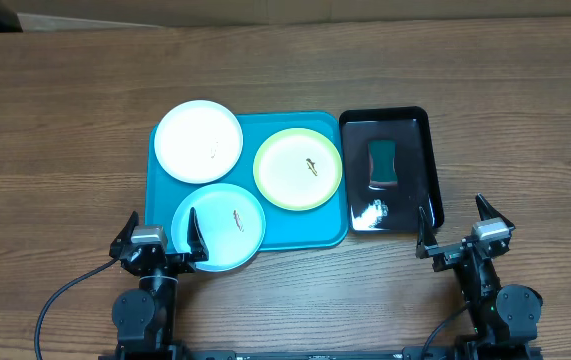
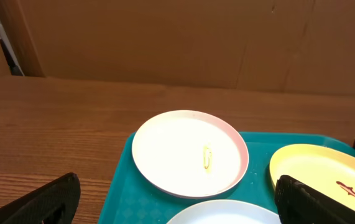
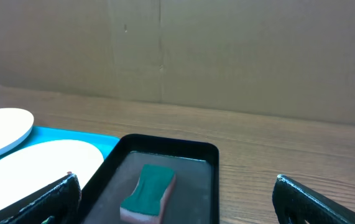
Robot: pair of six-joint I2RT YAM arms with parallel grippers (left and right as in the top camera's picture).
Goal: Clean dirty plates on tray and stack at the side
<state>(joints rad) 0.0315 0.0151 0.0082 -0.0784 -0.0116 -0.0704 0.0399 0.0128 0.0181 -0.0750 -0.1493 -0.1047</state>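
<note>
Three plates lie on the turquoise tray (image 1: 310, 225): a white plate (image 1: 198, 140) at its far left corner, a lime green plate (image 1: 298, 168) on the right, and a pale blue plate (image 1: 219, 226) at the near edge. Each carries a small brown smear. My left gripper (image 1: 161, 233) stands open just in front of the pale blue plate, its fingers wide apart and empty. In the left wrist view the white plate (image 2: 189, 152) lies ahead on the tray (image 2: 124, 193). My right gripper (image 1: 464, 225) is open and empty near the black tray's front edge.
A glossy black tray (image 1: 420, 170) sits right of the turquoise tray and holds a green sponge (image 1: 381, 161), which the right wrist view shows as the sponge (image 3: 147, 191) lying ahead. A cardboard wall (image 3: 227, 50) stands behind the wooden table (image 1: 65, 120).
</note>
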